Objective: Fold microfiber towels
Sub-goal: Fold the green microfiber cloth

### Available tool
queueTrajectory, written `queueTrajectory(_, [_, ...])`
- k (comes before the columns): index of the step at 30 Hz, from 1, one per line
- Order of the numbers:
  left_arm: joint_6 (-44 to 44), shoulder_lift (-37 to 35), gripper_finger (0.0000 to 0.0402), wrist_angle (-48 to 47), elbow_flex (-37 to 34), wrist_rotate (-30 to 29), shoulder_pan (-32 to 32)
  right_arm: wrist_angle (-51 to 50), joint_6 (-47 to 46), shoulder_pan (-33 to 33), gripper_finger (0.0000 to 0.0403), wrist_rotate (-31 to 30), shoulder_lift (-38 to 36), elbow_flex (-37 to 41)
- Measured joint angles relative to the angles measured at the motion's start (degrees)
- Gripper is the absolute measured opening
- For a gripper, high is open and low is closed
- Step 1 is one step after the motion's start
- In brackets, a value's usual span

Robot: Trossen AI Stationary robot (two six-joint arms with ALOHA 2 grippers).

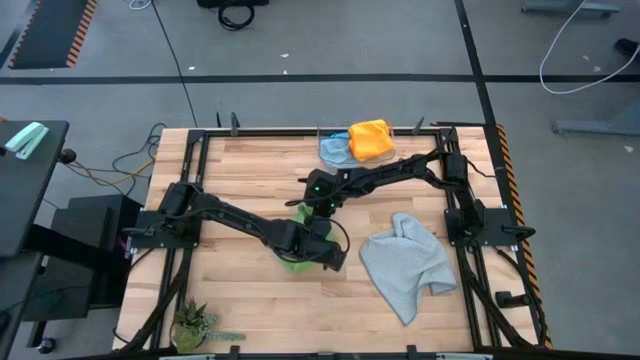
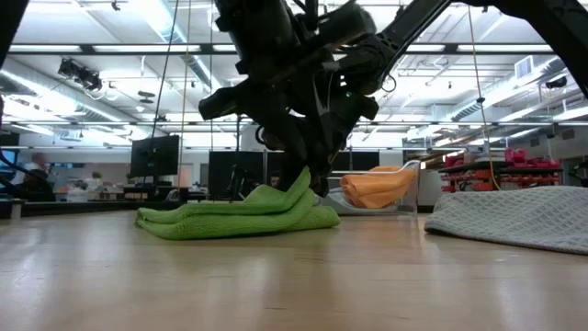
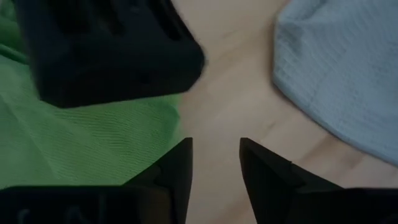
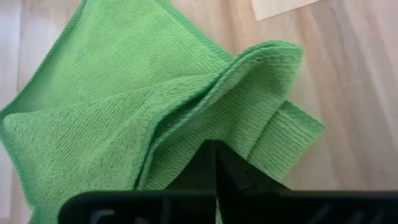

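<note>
The green towel (image 1: 297, 262) lies partly folded at lower centre of the high view, layers loosely stacked. You are handling a soft, light, limp cloth; by my judgement it will sag and slide apart unless you take it at a hemmed corner or a doubled edge. The right gripper (image 4: 216, 163) is pressed together, pinching a raised fold of it. The left gripper (image 3: 216, 163) stands spread beside it, holding nothing. The grey towel (image 1: 405, 262) lies crumpled at right; the yellow-orange towel (image 1: 371, 138) and blue towel (image 1: 334, 150) sit at top centre.
</note>
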State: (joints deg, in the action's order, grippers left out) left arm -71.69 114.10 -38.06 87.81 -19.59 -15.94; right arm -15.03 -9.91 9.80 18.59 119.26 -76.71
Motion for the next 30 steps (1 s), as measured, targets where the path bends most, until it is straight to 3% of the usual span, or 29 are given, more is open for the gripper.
queueTrajectory(7, [-0.1, 1.3, 0.0144, -2.6, -0.1, 5.3, 2.1, 0.1, 0.0, 0.6, 0.0000, 0.4, 0.0, 0.0])
queueTrajectory(30, [-3.1, 4.5, 0.0135, 0.7, 0.0, 8.7, 4.3, 1.3, 0.9, 0.9, 0.0000, 0.2, 0.1, 0.1])
